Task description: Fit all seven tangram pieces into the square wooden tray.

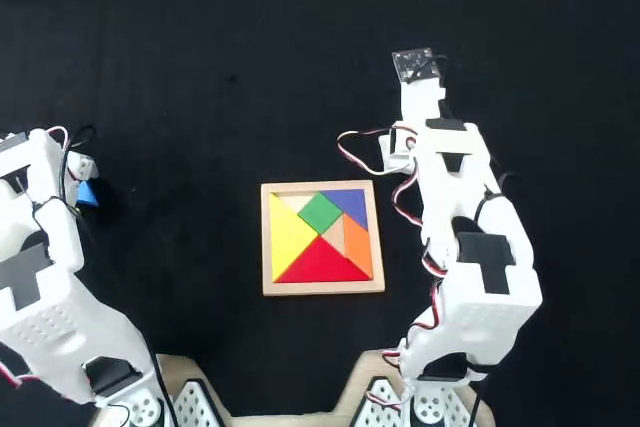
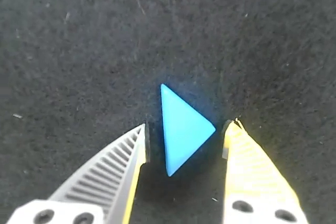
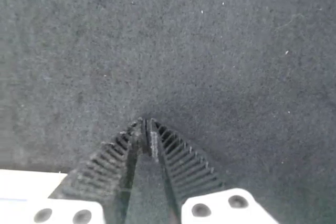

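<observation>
Black cloth covers the table point(image 1: 200, 67), and the square wooden tray point(image 1: 266, 242) lies flat on it between the two arms. Inside the tray sit a large yellow triangle point(image 1: 287, 234) along one side, a large red triangle point(image 1: 322, 262) along the near edge, a green square point(image 1: 320, 211) turned on its corner, a dark blue piece point(image 1: 350, 203) in the far corner and an orange piece point(image 1: 358, 244) against the other side. Two pale wood-coloured patches show among them, and whether these are bare tray floor or unpainted pieces cannot be told. A small light blue triangle point(image 2: 181, 129) lies flat on the cloth well apart from the tray, out at the left arm's side. The left gripper point(image 2: 187, 125) is low over it with its jaws spread, one finger on each side of the triangle and neither pressing on it. The right gripper point(image 3: 147, 125) is out over bare cloth beyond the tray's far right corner, its jaws closed together with nothing between them.
</observation>
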